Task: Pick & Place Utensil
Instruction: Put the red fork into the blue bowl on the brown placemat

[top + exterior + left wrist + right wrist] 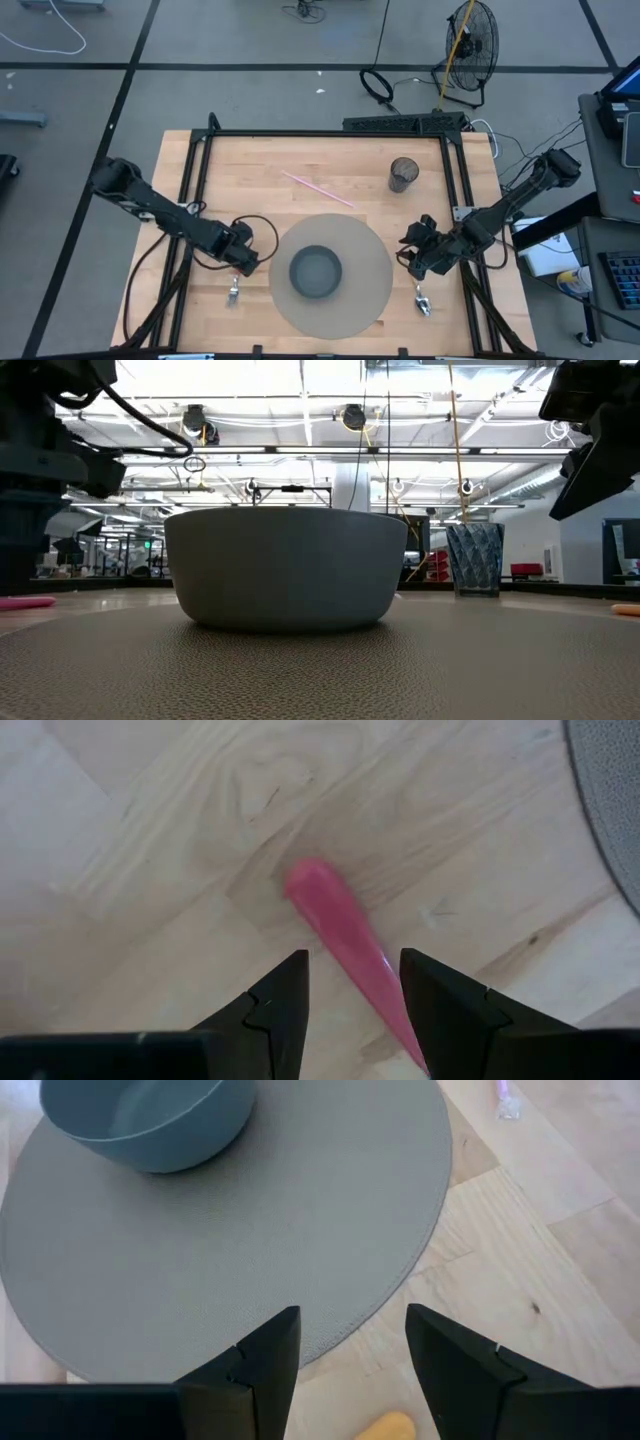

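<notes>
A utensil with a pink handle (335,925) lies flat on the wood, left of the round grey placemat (360,250); its metal head (233,293) points toward the near edge. My left gripper (350,960) is open, with one finger on each side of that handle. A second utensil with an orange handle (385,1428) and a metal head (422,300) lies right of the placemat. My right gripper (350,1315) is open above the placemat's rim, just beyond the orange handle. A grey bowl (316,272) stands on the placemat.
A dark mesh cup (403,174) stands upright toward the far right of the table. A thin pink straw (318,188) lies on the wood beyond the placemat. A black frame (330,133) borders the table's far edge and sides.
</notes>
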### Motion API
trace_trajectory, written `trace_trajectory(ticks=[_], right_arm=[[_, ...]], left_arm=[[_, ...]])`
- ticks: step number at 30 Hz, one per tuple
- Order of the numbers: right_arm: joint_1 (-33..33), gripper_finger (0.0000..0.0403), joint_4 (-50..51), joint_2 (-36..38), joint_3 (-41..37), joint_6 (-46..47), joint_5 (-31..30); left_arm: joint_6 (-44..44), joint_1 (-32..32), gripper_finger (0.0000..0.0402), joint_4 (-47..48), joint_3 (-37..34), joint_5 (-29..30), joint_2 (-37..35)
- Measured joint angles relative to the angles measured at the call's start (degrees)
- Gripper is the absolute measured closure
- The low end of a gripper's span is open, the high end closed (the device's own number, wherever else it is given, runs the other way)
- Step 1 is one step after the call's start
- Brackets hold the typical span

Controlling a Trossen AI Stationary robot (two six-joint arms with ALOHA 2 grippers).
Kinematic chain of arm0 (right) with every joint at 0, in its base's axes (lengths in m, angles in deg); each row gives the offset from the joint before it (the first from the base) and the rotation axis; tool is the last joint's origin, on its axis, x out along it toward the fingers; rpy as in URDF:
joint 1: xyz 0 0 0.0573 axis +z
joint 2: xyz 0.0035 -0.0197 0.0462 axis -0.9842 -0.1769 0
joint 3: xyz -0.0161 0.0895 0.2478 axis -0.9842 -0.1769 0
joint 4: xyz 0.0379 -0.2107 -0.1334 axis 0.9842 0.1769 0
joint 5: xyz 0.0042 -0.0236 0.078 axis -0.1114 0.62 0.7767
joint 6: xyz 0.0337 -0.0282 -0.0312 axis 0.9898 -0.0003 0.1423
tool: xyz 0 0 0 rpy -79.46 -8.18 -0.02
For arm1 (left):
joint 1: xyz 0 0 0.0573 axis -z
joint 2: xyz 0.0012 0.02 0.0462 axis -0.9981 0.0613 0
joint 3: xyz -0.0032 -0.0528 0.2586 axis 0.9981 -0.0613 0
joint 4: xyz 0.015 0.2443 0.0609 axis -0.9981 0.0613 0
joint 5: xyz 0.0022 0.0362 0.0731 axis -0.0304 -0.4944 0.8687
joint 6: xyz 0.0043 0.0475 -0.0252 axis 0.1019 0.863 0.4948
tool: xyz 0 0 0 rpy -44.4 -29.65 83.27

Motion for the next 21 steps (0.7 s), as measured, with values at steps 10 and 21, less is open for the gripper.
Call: trace_trajectory(ticks=[10,21], right_arm=[[0.0,0.0222,-0.3,0.0,0.0,-1.0,0.0],[0.0,0.0222,-2.1,0.0,0.0,-3.3,0.2]], left_arm=[[0.5,0.0,0.0241,-3.2,0.0,-1.9,5.4],[1.5,0.0,0.024,-5.0,0.2,-5.2,7.6]])
